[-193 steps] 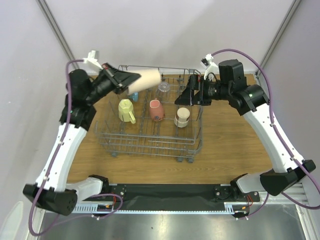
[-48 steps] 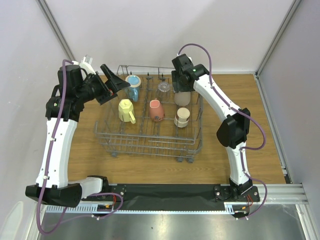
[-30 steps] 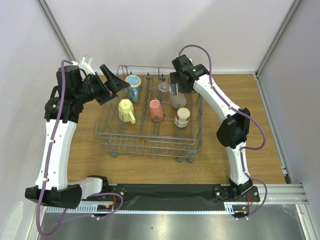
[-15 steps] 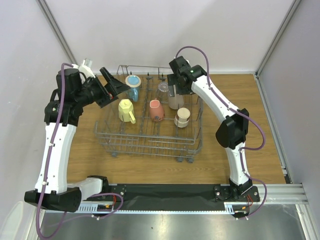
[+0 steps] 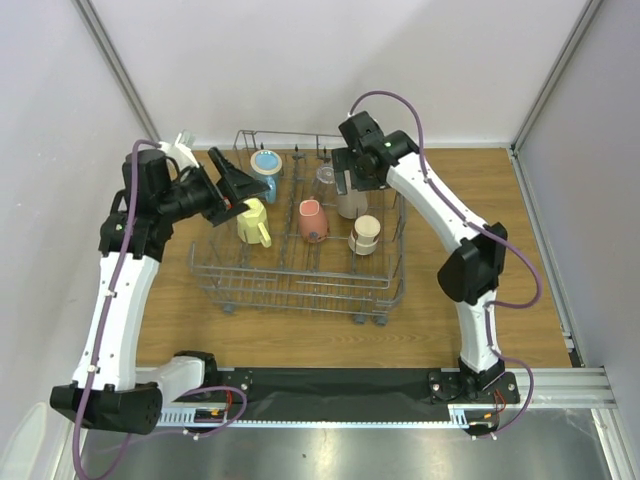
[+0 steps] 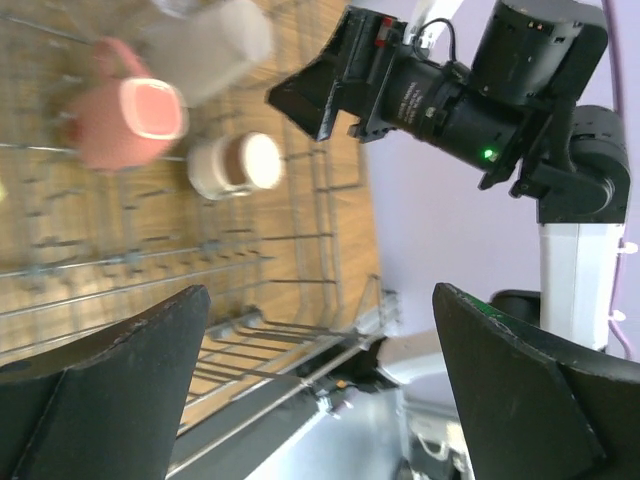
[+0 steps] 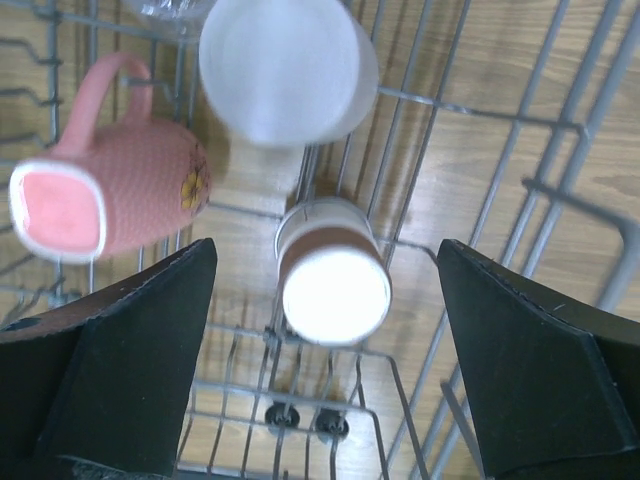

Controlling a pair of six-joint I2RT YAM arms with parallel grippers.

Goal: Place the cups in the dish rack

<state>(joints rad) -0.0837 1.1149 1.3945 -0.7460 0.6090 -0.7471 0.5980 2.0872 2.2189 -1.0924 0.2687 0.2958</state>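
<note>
Since a second ago the right tool (image 5: 350, 178) has risen off the beige cup (image 7: 288, 70), jaws apart, leaving it propped by tines at the dish rack's (image 5: 300, 285) far right. Left tool (image 5: 232, 185), wide apart and empty, hovers over the yellow mug (image 5: 252, 222).

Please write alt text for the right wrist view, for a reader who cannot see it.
The right gripper hangs open and empty above the dish rack, looking down on cups inside it: a pink mug on the left, a pale beige cup at the top, a cream-and-brown cup in the middle.
</note>
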